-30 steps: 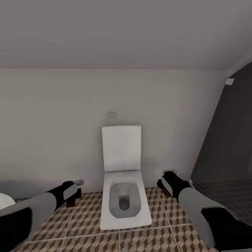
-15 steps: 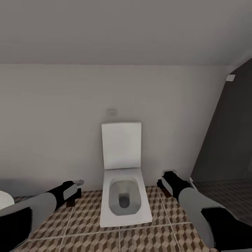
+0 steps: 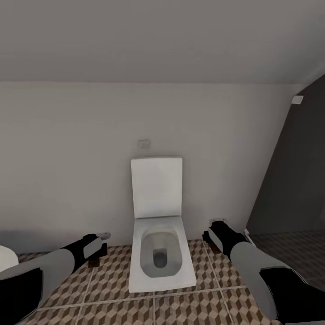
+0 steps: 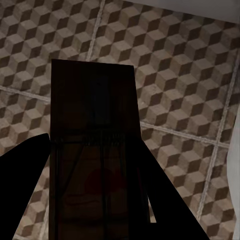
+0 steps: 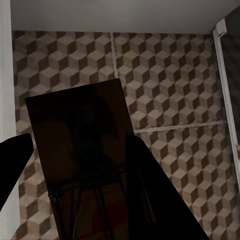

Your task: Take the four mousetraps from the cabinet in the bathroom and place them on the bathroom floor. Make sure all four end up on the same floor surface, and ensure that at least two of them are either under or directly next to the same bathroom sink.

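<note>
Two mousetraps are in hand. In the left wrist view a dark brown slab with wire parts, a mousetrap [image 4: 95, 150], sits between the black fingers of my left gripper [image 4: 92, 145], above the cube-patterned bathroom floor [image 4: 185, 75]. The right wrist view shows another mousetrap [image 5: 80, 145] held in my right gripper [image 5: 82, 140]. In the head view my left gripper [image 3: 98, 243] hangs low to the left of the toilet, and a dark edge of its mousetrap [image 3: 93, 261] shows below it. My right gripper [image 3: 216, 228] is low on the toilet's right. The cabinet and sink are out of view.
A square white toilet [image 3: 160, 253] with its lid up stands against the pale wall straight ahead. A dark grey wall [image 3: 293, 180] and a darker floor strip lie to the right. A rounded white fixture edge [image 3: 6, 258] shows at the far left.
The whole head view has shifted slightly, so the camera moved. Both grippers keep hold of their mousetraps, and the left forearm sits a touch further right.
</note>
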Controlling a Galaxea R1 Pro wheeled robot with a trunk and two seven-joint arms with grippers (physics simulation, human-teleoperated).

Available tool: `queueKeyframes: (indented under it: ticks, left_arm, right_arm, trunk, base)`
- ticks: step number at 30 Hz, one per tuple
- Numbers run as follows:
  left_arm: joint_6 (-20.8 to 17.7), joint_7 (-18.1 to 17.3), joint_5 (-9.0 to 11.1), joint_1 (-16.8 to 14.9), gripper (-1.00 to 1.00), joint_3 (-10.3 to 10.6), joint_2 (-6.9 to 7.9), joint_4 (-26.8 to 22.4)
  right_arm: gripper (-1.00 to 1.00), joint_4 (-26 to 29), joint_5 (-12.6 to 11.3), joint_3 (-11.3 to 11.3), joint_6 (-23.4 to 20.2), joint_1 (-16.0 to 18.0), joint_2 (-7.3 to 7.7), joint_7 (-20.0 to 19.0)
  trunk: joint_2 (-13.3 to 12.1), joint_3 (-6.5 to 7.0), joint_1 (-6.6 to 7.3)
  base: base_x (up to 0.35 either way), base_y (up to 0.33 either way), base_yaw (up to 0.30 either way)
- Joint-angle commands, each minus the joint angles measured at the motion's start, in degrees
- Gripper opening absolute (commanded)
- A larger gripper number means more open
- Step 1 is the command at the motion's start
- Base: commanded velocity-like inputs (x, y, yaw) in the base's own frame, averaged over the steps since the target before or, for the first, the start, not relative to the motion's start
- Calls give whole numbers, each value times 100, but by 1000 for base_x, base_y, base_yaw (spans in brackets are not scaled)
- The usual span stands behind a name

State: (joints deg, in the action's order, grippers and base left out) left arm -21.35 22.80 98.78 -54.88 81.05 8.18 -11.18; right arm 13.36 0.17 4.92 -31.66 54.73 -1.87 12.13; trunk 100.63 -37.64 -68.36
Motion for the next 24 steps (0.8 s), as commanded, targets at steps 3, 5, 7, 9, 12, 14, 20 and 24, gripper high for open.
queueKeyframes:
  ticks: [3, 5, 7, 9, 12, 14, 20, 24]
  left_arm:
    - [-12, 40, 25, -5, -100, 25, 3, -21]
    - [-11, 40, 24, -5, -100, 25, 1, -22]
    - [-10, 40, 26, -5, -100, 25, 0, -22]
    - [-10, 40, 27, -5, -100, 25, -1, -22]
    - [-10, 40, 26, -5, -100, 25, -1, -18]
    - [-10, 40, 27, -5, -100, 24, 2, -16]
    - [-17, 46, 27, -5, -100, -42, 8, -16]
    - [-18, 52, 23, -6, -100, -212, 8, -16]
  right_arm:
    - [-100, 9, 0, 44, -42, 3, 3, 14]
    - [-100, 9, 4, 44, -42, 3, 8, 13]
    - [-100, 9, 5, 44, -42, 3, 12, 16]
    - [-100, 9, 2, 39, -42, 3, 29, 17]
    - [-100, 16, -7, 36, -42, 3, 52, 20]
    - [-100, 17, -8, 36, -42, 3, 54, 22]
    - [-100, 14, -8, 37, -42, 3, 63, 20]
    - [-100, 15, -8, 36, -42, 3, 62, 18]
  trunk:
    - [3, -6, 0]
    - [3, -6, 0]
    - [3, -6, 0]
    - [3, -6, 0]
    - [3, -6, 0]
    - [3, -6, 0]
    - [3, -6, 0]
    - [83, -42, -43]
  base:
    - [0, 0, 0]
    - [0, 0, 0]
    - [0, 0, 0]
    - [0, 0, 0]
    - [0, 0, 0]
    - [0, 0, 0]
    - [0, 0, 0]
    - [0, 0, 0]
